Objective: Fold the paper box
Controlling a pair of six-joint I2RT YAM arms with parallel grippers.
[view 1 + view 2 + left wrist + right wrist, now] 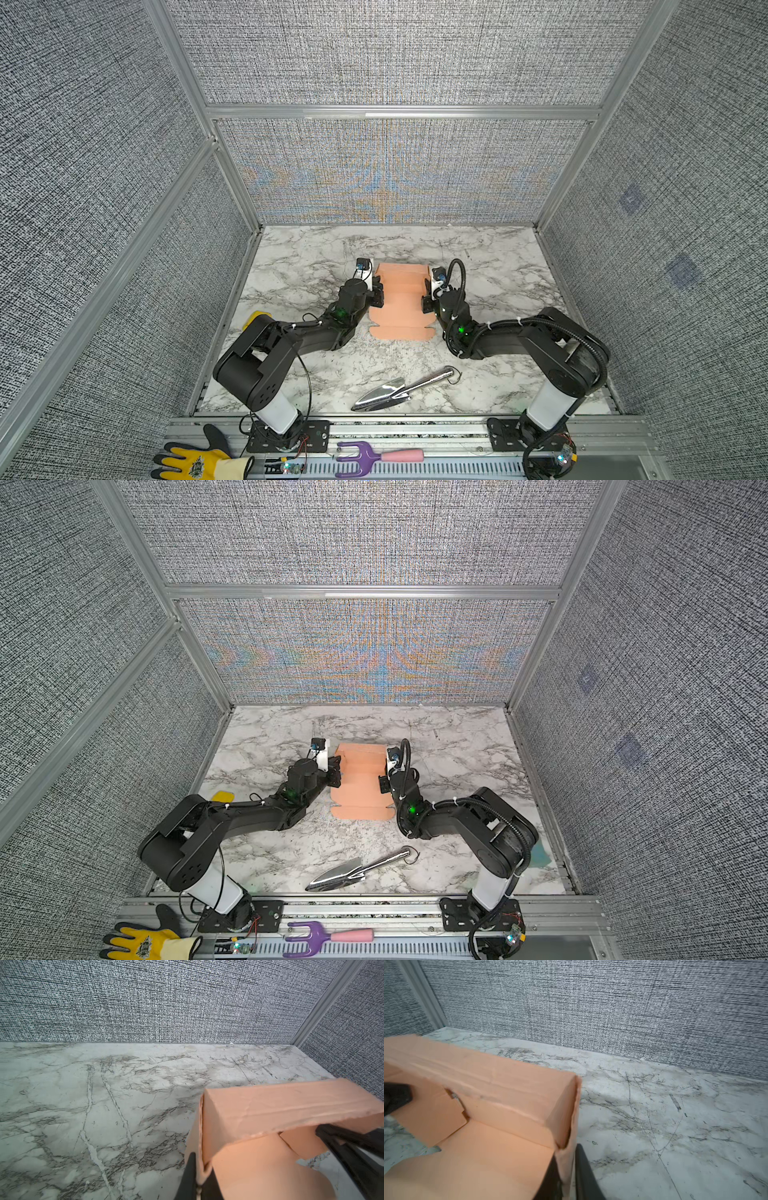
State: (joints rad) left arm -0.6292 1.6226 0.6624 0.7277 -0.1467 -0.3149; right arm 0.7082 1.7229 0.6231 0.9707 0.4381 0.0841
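Box count: one, pink box (401, 299), mid-bench (299, 266), far and side walls raised, near flap flat. Arms: two. Left arm (316, 332) and right arm (498, 336) both reach low from the near rail (415, 428), elbows out, wrists flanking the box. Left jaws are pinching the left wall. Right jaws straddle the right wall; gripping or not, I cannot tell. One trowel (399, 388) lies near the front; one fork (374, 457) and one glove (195, 463) sit by the rail.
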